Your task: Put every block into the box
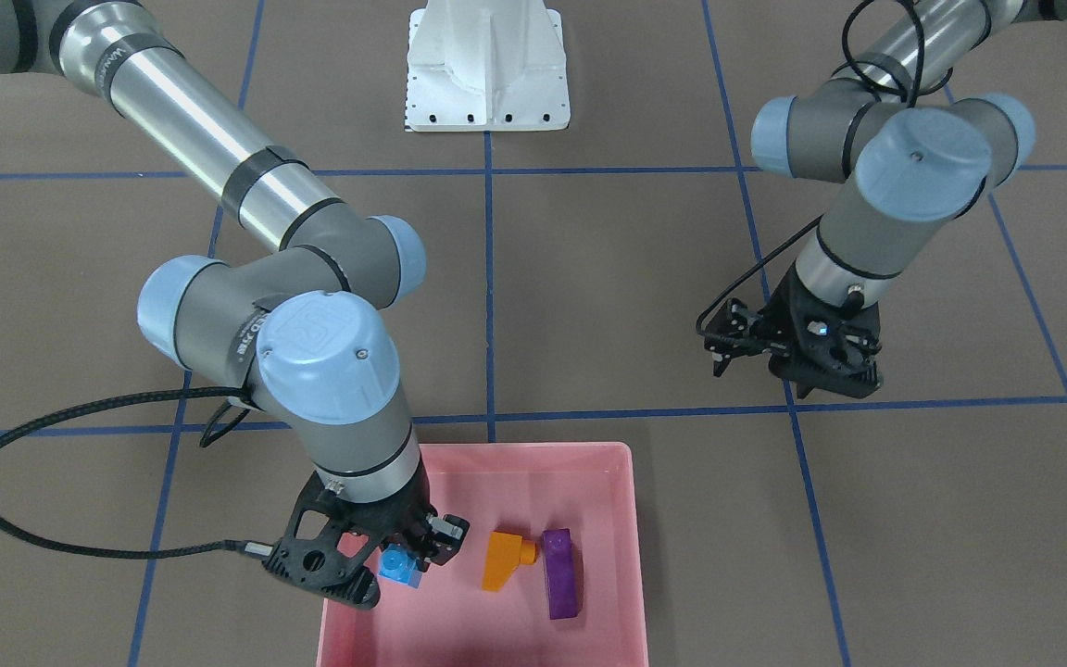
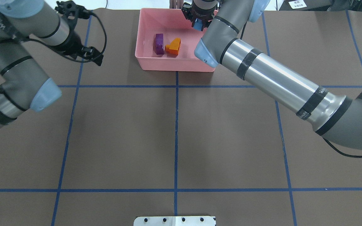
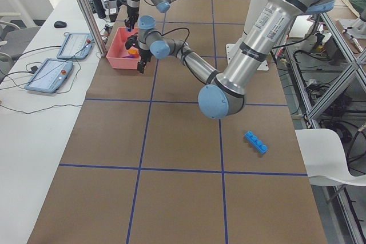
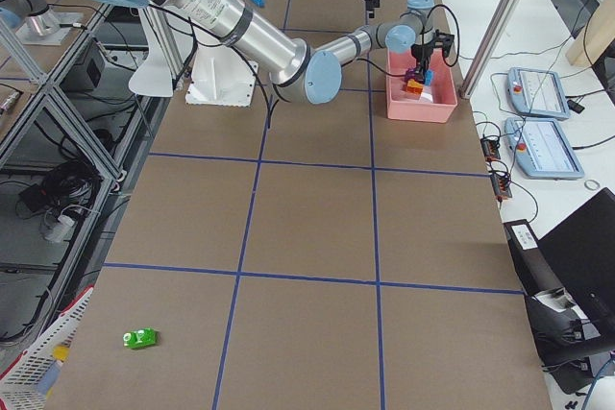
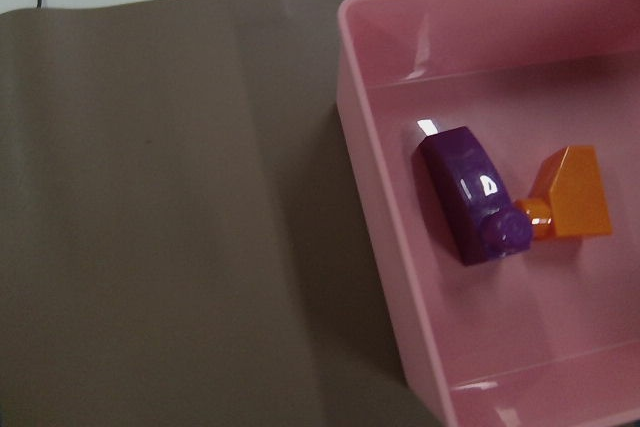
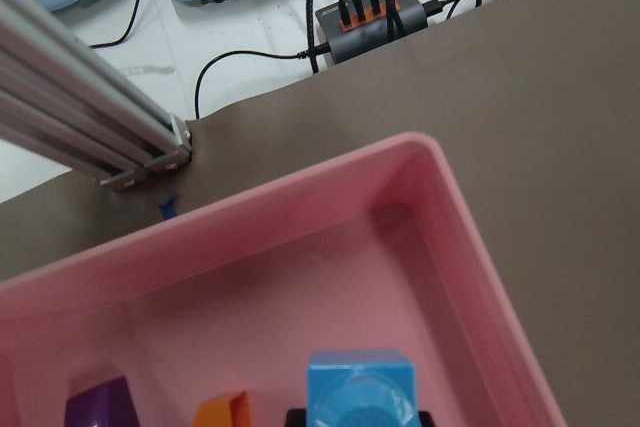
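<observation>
Right claw point(image 1: 396, 556) hangs over one end of the box point(image 1: 631, 519), pinching the small blue cube point(image 1: 401, 566). Best play, I'd say: ease lower before letting go, and release clear of the orange block point(image 1: 502, 560) and purple block point(image 1: 560, 572) lying touching mid-box, so nothing hops over those low walls. Left claw point(image 1: 797, 361) hovers above the bench point(image 1: 589, 306) beside the box; it's spread wide. Long blue block point(image 3: 256, 142) and green cube point(image 4: 140, 338) lie far off on the bench.
</observation>
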